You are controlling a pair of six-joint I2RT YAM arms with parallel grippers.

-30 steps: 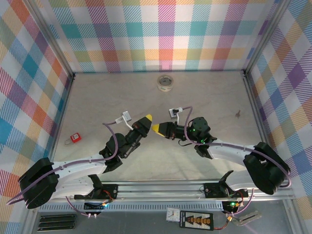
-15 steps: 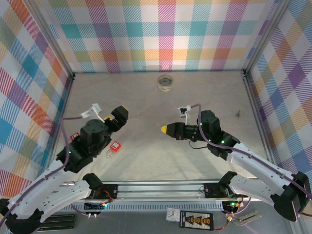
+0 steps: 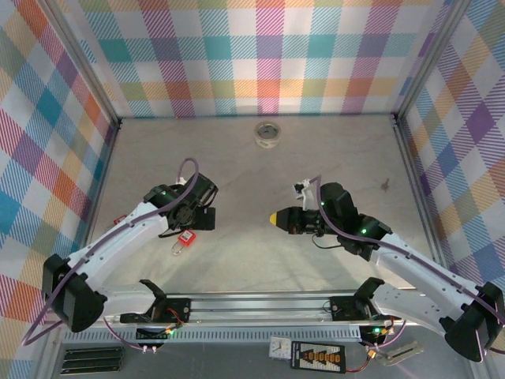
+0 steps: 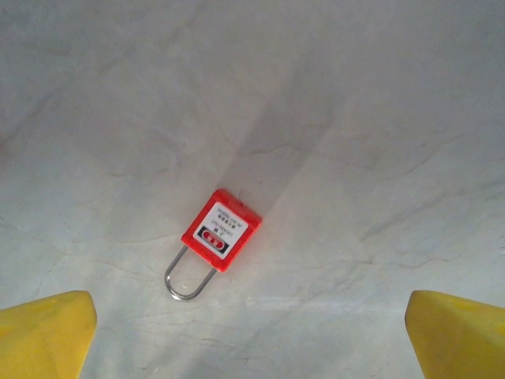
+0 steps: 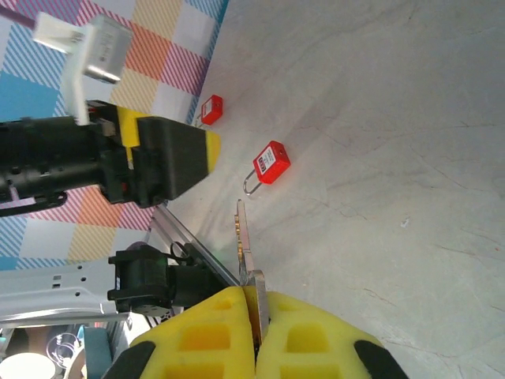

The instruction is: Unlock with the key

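The key [image 5: 243,234], thin and silvery, sticks out from between the yellow fingers of my right gripper [image 5: 257,304], which is shut on its head. In the top view that gripper [image 3: 274,217] hovers mid-table, pointing left. A red padlock [image 4: 222,230] lies flat on the table with its wire shackle [image 4: 188,276] toward the camera; it is also seen as the red padlock [image 3: 185,235] and the red padlock [image 5: 271,163]. My left gripper [image 4: 252,339] hangs open above it, its fingertips [image 4: 43,335] wide apart, touching nothing. In the top view, the left gripper [image 3: 197,212] points down.
A second red padlock [image 5: 211,110] lies farther left near the wall, partly behind the left arm [image 3: 126,229] in the top view. A tape roll [image 3: 268,133] sits at the back centre. A small dark mark [image 3: 385,185] is on the table at right.
The two grippers, close together mid-table a second ago, have parted. The left one swung left and now points down over a padlock lying on the table. The right one drew back slightly with the key.
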